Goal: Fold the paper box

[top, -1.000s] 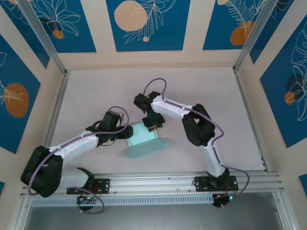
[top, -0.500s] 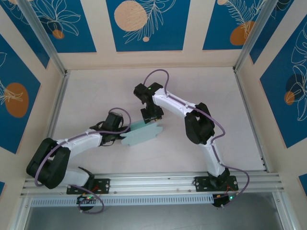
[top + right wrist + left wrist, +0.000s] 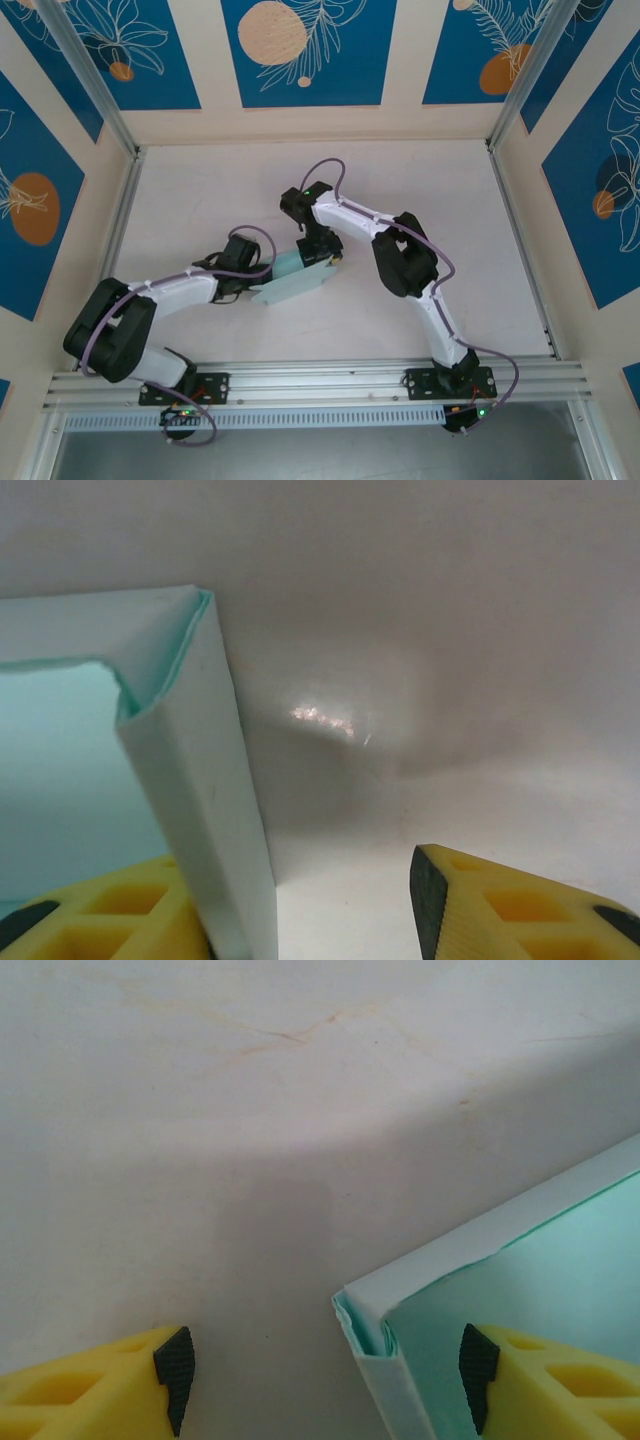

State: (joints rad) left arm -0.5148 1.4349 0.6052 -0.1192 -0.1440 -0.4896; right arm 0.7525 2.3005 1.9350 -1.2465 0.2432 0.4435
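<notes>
You're partway through the fold. The pale light-blue paper box (image 3: pixel 294 281) lies on the pale worktop (image 3: pixel 440 200) mid-table, right between your two arms. In both wrist views its corners stand up, with doubled, layered edges where the walls meet, so I'd say the wall folds are in. From above, though, it reads as a slanted strip and not yet a tidy rectangle, so squaring and tucking look left to do. Your left claw (image 3: pixel 325 1380) is released, jaws wide. The box corner (image 3: pixel 372 1332) sits between them, with the left fingertip (image 3: pixel 172 1370) well clear of the paper. Your right claw (image 3: pixel 315 910) is released too. A box wall (image 3: pixel 195 780) rises just beside one finger, and the other finger (image 3: pixel 470 905) stands apart over bare worktop. Compared with a second ago, the paper showed broader then, with a rounded flap spread toward the near edge. Now it looks narrower and tilted. The right arm has swung in lower over it, and the left arm has tucked in closer.
</notes>
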